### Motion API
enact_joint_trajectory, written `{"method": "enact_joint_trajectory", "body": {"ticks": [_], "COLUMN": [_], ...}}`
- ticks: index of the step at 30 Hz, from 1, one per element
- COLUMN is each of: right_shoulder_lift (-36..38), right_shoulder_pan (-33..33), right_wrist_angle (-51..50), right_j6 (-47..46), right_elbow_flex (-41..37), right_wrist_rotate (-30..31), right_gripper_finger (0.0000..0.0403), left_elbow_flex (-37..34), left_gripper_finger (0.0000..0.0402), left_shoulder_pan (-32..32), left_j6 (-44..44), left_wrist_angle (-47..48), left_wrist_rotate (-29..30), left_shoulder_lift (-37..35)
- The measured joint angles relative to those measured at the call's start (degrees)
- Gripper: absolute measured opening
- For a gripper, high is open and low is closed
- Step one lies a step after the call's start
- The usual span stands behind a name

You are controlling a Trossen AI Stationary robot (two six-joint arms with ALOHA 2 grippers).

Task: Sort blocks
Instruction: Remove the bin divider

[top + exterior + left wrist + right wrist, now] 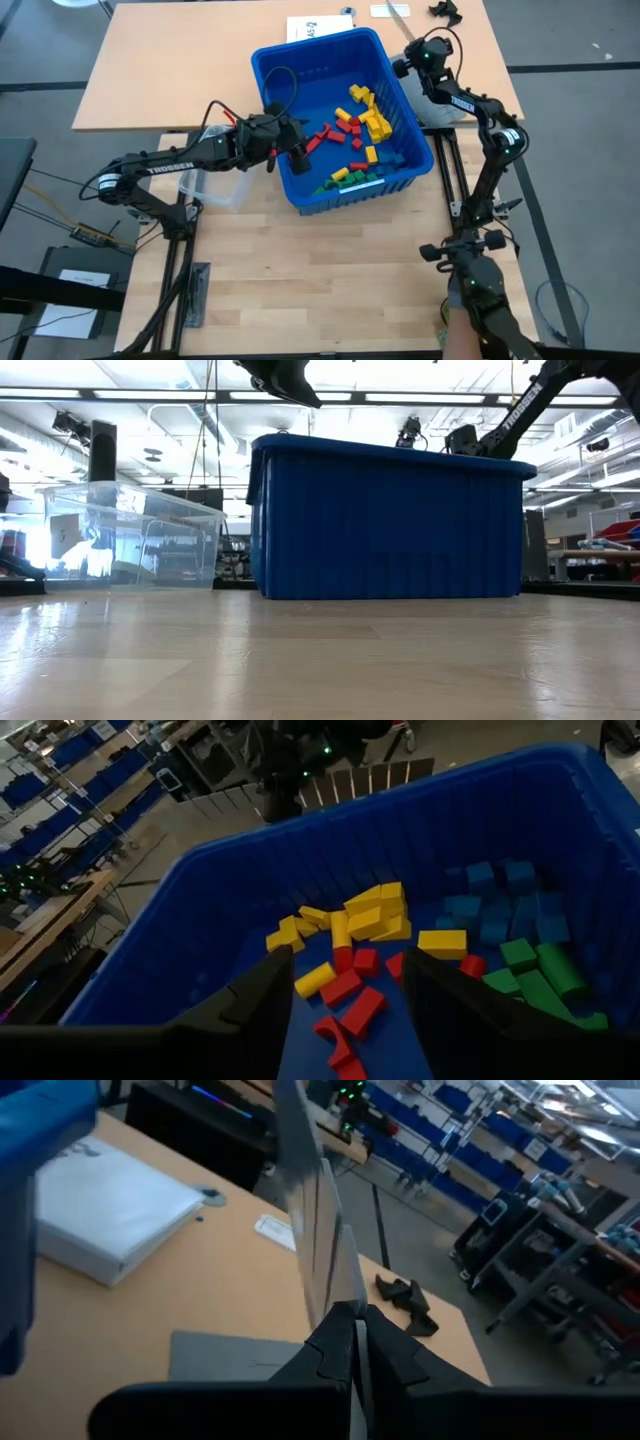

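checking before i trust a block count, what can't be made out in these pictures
- Low view: every block is hidden behind the blue bin wall.
- High view: the left gripper covers part of the bin floor, and the blue blocks blend into it.
- Left wrist view: the fingers hide part of the bin floor.
- Clear tub: contents unreadable through reflections.

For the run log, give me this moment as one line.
left gripper: open, over red blocks in blue bin | right gripper: shut, moving beside bin
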State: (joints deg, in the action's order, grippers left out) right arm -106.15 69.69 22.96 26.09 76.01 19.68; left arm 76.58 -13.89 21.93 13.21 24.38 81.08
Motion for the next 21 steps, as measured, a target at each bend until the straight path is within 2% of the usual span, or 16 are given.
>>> {"method": "enact_joint_trajectory", "body": {"ticks": [7,11,15,21], "right_shoulder_lift": [-3.76,-5.29,-5.19,-1.19], "right_shoulder_pan": [0.99,1.09,1.07,0.49], "right_wrist_angle": [3.65,3.14,2.43,-3.58], "right_j6": [0.05,-0.96,-2.64,-1.18], "right_elbow_flex": [0.07,0.07,0.11,0.39], "right_wrist_rotate": [0.02,-1.3,-4.79,-4.38], "right_gripper_finger": [0.0011,0.0032,0.0081,0.0175], "left_elbow_flex": [0.0,0.0,0.0,0.0], "left_gripper_finger": [0.0195,0.0195,0.0195,0.0195], "left_shoulder_pan": [-0.02,-0.02,-0.03,-0.04], "left_j6": [0.05,-0.06,-0.06,-0.74], "left_wrist_angle": [-0.02,0.02,0.22,0.21], "left_wrist_rotate": [-0.05,-0.13,-0.13,-0.13], "left_shoulder_lift": [0.0,0.0,0.0,0.0]}}
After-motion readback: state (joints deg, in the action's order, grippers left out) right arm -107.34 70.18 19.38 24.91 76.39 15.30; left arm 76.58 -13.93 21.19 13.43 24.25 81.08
